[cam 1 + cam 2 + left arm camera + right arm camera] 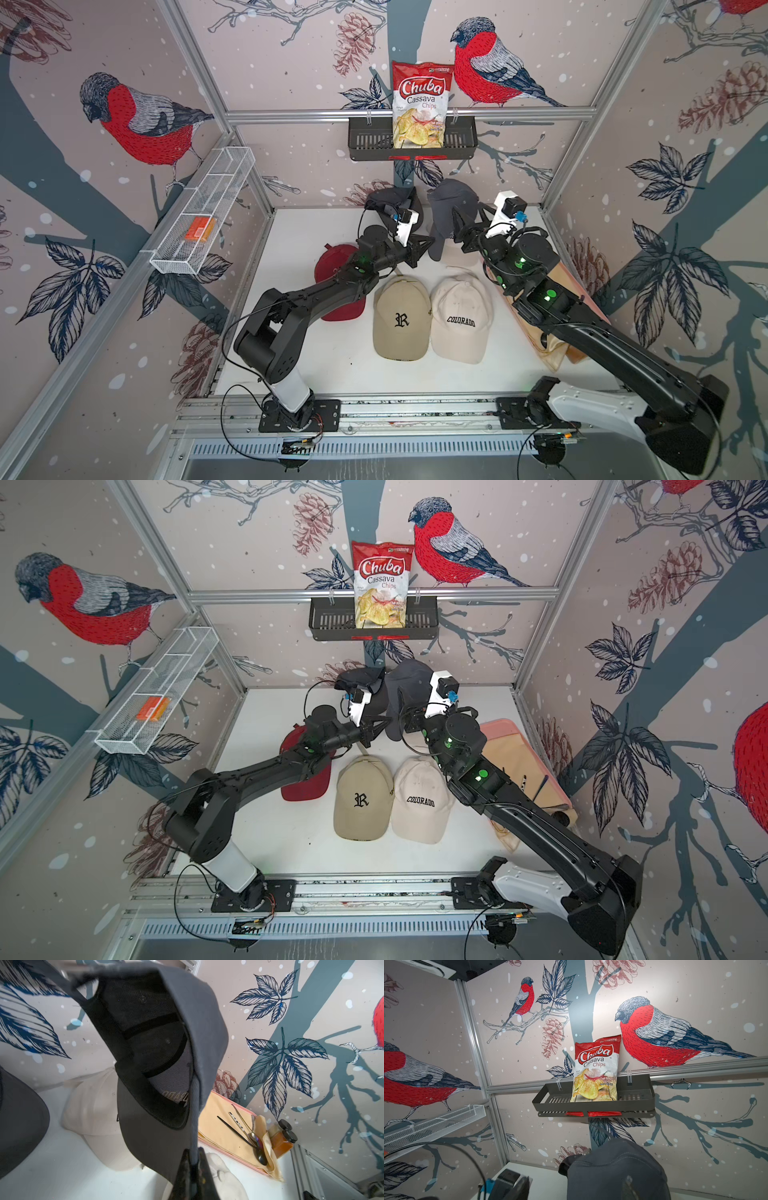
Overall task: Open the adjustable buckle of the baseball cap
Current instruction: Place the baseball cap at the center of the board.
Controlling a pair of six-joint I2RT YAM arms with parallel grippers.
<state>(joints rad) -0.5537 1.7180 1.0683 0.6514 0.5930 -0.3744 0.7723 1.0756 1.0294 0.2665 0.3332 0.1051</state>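
Note:
A dark grey baseball cap hangs in the air at the back centre, its peak pointing down. My left gripper is shut on the edge of the cap's peak. The cap's inside faces the left wrist camera. My right gripper is on the other side of the cap, fingers apart, holding nothing that I can see. In the right wrist view the crown fills the lower middle. A small silvery buckle shows at its back edge, above a dark strap loop.
On the white table lie a red cap, a beige cap, a white COLORADO cap and another dark cap. At the right is a pink tray with cloth and cutlery. A chips bag stands in the black wall basket.

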